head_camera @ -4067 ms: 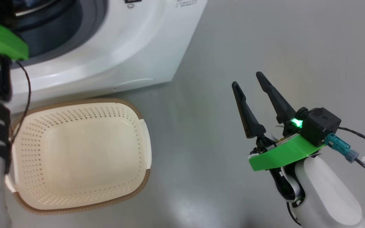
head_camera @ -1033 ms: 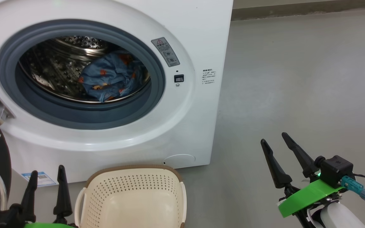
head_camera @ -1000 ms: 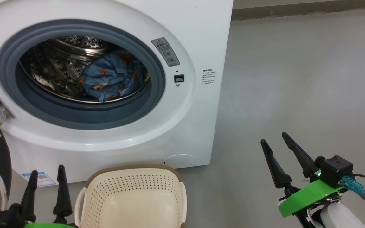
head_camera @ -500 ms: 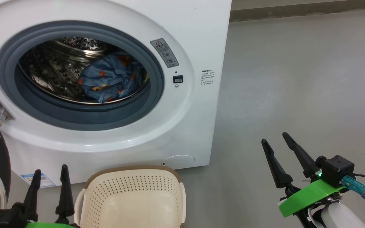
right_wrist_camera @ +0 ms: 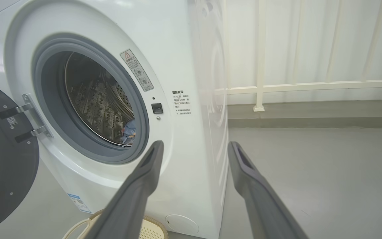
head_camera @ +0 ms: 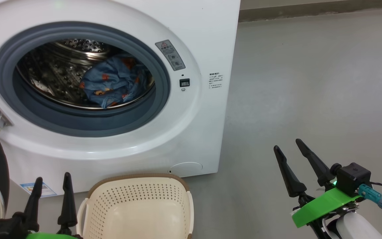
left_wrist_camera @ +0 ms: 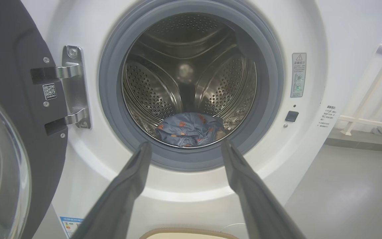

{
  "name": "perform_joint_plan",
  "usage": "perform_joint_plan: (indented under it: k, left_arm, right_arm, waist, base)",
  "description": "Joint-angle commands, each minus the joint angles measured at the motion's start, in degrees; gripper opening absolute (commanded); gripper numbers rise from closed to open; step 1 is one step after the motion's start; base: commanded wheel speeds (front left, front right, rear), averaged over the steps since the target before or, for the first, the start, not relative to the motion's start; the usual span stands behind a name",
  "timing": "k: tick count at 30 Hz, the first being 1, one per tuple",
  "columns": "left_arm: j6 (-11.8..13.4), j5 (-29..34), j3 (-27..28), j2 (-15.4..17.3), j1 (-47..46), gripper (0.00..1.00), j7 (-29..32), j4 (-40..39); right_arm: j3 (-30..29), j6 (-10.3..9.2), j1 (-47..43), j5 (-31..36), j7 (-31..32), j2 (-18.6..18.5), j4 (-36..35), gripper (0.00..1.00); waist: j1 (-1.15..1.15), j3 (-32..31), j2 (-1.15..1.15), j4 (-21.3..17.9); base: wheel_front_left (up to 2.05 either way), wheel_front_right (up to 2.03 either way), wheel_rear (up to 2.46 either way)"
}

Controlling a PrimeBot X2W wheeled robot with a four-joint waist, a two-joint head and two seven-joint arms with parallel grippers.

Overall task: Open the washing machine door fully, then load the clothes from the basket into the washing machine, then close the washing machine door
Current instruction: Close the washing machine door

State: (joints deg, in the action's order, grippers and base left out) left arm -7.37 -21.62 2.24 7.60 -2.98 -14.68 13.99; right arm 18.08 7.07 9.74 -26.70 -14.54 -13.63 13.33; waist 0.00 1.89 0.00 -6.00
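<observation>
Both dark two-fingered grippers are held spread wide with nothing between the fingers. The left gripper (head_camera: 52, 179) is seen at the lower left of the head view and the right gripper (head_camera: 287, 146) at the lower right, above the grey floor (head_camera: 310, 83).

The light blue clothes printed with orange figures (head_camera: 111, 84) are seen lying low in the perforated steel drum (left_wrist_camera: 184, 66) of the big white washing machine (head_camera: 197, 33). The cream perforated plastic basket with a brown braided rim (head_camera: 138, 176) is seen at the bottom centre, in front of the machine.

In the left wrist view, the round black-rimmed washing machine door (left_wrist_camera: 18, 49) is shown open at the left on its metal hinge (left_wrist_camera: 73, 86). In the right wrist view, a white railing (right_wrist_camera: 293, 86) is shown at the upper right.
</observation>
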Motion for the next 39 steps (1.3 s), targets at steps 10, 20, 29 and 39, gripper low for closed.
perform_joint_plan:
  k: [10,20,29,39]
  left_arm:
    - [-0.12,-0.1,1.71,1.29,-0.34,1.0,-0.32,-1.97]
    - [-0.12,-0.54,1.7,1.52,-0.23,1.0,-0.32,-2.26]
    - [-0.12,-0.42,2.06,1.42,0.06,1.0,-0.32,-2.59]
    - [-0.12,0.03,2.2,1.42,0.14,1.0,-0.32,-2.95]
  right_arm:
    - [0.43,0.42,0.11,-0.05,-0.46,-0.86,-1.56,1.0]
    - [0.61,0.42,0.28,-0.13,-0.46,-0.74,-1.49,1.0]
    - [0.68,0.42,0.22,-0.16,-0.46,-1.02,-1.44,1.0]
    - [0.77,0.42,0.05,-0.18,-0.46,-1.05,-1.5,1.0]
  waist:
    - [0.0,-0.03,0.0,-0.05]
    - [0.0,0.19,0.0,-0.11]
    - [0.0,0.3,0.0,-0.22]
    - [0.0,0.44,0.0,-0.24]
  base:
    - [0.0,0.0,0.0]
    - [-0.01,0.01,0.0]
    - [-0.82,0.82,0.0]
    - [-1.82,1.82,0.0]
